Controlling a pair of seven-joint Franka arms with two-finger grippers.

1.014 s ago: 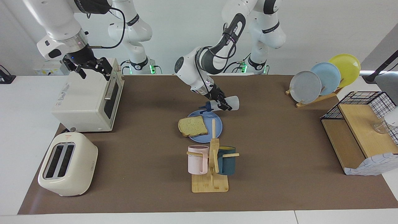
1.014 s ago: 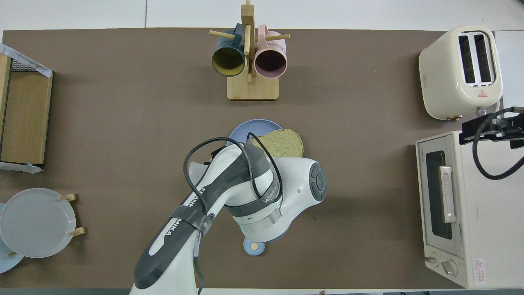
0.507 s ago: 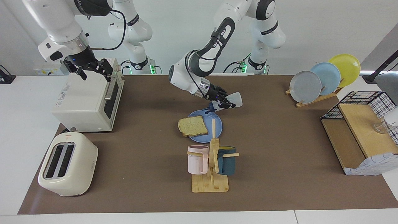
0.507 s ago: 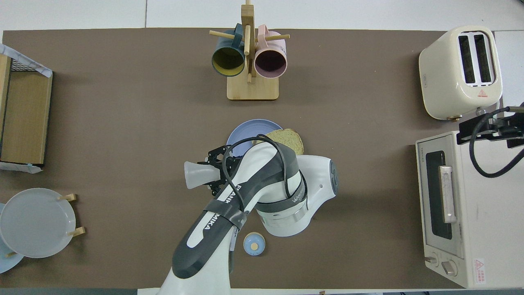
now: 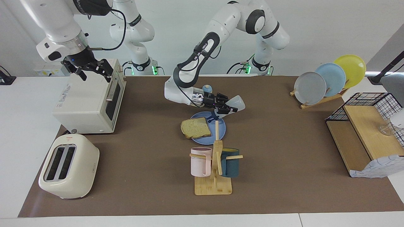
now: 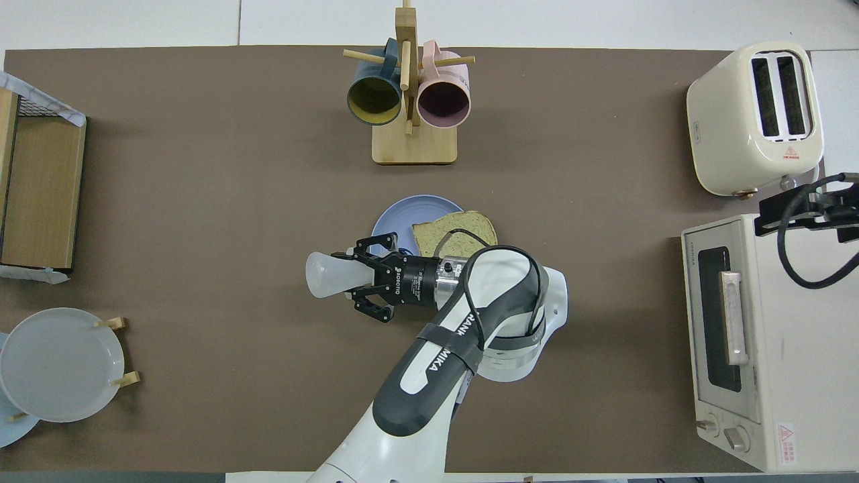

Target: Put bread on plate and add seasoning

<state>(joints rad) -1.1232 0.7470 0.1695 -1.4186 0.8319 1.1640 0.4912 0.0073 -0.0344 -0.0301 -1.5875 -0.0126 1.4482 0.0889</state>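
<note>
The bread [image 5: 195, 127] [image 6: 456, 231] lies on the blue plate [image 5: 221, 126] [image 6: 396, 216] in the middle of the table, overhanging its rim toward the right arm's end. My left gripper [image 5: 224, 108] [image 6: 366, 276] is shut on the seasoning [image 5: 236, 102] [image 6: 327, 275], a translucent bottle. The bottle is tilted, with its dark cap pointing down over the plate's edge nearer the robots. My right gripper [image 5: 91, 71] [image 6: 772, 218] waits open above the toaster oven, holding nothing.
A mug rack [image 5: 216, 176] [image 6: 413, 144] stands just past the plate. A small blue bell [image 5: 206, 88] sits nearer the robots. The toaster oven [image 5: 88, 97] [image 6: 751, 335] and toaster [image 5: 68, 165] [image 6: 758, 117] fill the right arm's end. Upright plates [image 5: 328, 78] [image 6: 57, 362] and a wire shelf [image 5: 366, 132] [image 6: 37, 194] stand at the left arm's end.
The left wrist has swung round and tipped the bottle from lying level to cap-down over the plate. Its forearm has moved over the bell. The right arm has barely moved.
</note>
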